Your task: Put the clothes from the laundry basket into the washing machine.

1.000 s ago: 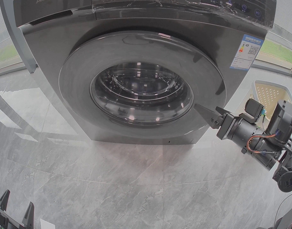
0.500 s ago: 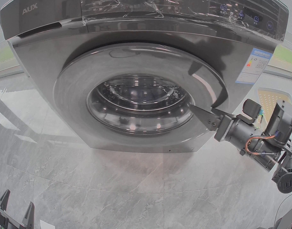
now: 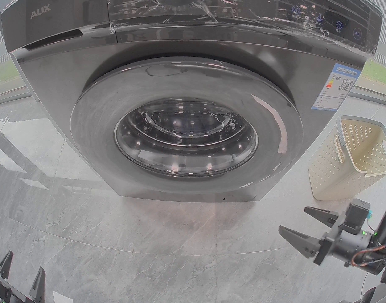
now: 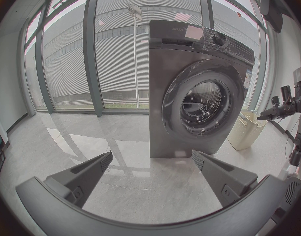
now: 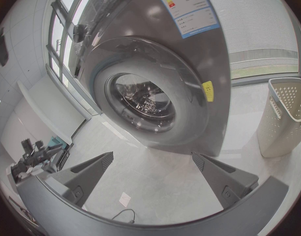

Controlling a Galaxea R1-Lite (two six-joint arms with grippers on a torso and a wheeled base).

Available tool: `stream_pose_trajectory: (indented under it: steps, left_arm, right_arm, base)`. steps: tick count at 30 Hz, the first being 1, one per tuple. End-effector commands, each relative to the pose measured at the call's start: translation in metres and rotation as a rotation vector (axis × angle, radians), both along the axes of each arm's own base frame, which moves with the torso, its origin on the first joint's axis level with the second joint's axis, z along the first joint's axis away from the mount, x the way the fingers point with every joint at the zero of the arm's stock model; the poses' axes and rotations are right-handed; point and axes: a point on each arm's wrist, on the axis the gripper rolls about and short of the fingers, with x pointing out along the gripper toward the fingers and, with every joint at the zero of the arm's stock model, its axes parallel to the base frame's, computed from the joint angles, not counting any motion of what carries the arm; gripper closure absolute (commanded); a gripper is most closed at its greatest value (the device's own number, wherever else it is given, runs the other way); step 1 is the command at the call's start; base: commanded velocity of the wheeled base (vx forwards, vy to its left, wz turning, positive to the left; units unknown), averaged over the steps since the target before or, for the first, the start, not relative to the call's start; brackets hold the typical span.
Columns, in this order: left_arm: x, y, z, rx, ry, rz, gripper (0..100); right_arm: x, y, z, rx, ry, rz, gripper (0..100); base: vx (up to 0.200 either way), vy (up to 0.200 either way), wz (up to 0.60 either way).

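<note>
The grey washing machine stands straight ahead with its round door closed; it also appears in the left wrist view and the right wrist view. A cream laundry basket stands on the floor to its right, seen again as the basket and the basket; no clothes are visible in it. My right gripper hangs open low at the right, in front of the basket, holding nothing. My left gripper sits open at the lower left, far from the machine.
Glossy grey tile floor spreads in front of the machine. Tall windows stand behind and beside it. A small white scrap lies on the floor near the left gripper, and a cable near the right arm.
My right gripper has pulled back from the door's right edge, down and toward me, uncovering the basket. Before that the camera had moved closer to the machine.
</note>
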Motion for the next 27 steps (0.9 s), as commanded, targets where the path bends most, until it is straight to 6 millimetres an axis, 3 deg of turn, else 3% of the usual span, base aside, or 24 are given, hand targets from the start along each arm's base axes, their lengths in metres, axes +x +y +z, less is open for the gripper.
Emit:
stream_pose_trajectory:
  steps: [1, 5, 7, 8, 14, 24, 27]
  left_arm:
    - [0.0, 0.0, -0.005, -0.001, 0.001, -0.001, 0]
    - [0.0, 0.0, -0.005, -0.001, 0.001, -0.001, 0]
    - [0.0, 0.0, -0.005, -0.001, 0.001, -0.001, 0]
    - [0.0, 0.0, -0.005, -0.001, 0.001, -0.001, 0]
    - [0.0, 0.0, -0.005, -0.001, 0.0, -0.001, 0]
    - [0.0, 0.0, -0.005, -0.005, 0.0, -0.003, 0]
    - [0.0, 0.0, -0.005, -0.005, 0.0, -0.003, 0]
  right_arm:
    - [-0.053, -0.055, 0.018, 0.09, -0.187, -0.041, 0]
    - [-0.073, -0.085, 0.005, -0.019, -0.176, -0.219, 0]
    - [-0.073, -0.085, 0.005, -0.019, -0.176, -0.219, 0]
    - [-0.1, -0.101, -0.007, -0.058, -0.217, -0.313, 0]
    - [-0.141, -0.11, -0.025, -0.074, -0.252, -0.444, 0]
    - [-0.143, -0.108, -0.03, -0.12, -0.287, -0.577, 0]
    - [-0.142, -0.107, -0.042, -0.147, -0.278, -0.583, 0]
  base:
    - [0.0, 0.0, 0.0]
    - [0.0, 0.0, 0.0]
    - [0.0, 0.0, 0.0]
    - [0.0, 0.0, 0.0]
    - [0.0, 0.0, 0.0]
    - [0.0, 0.0, 0.0]
    - [0.0, 0.0, 0.0]
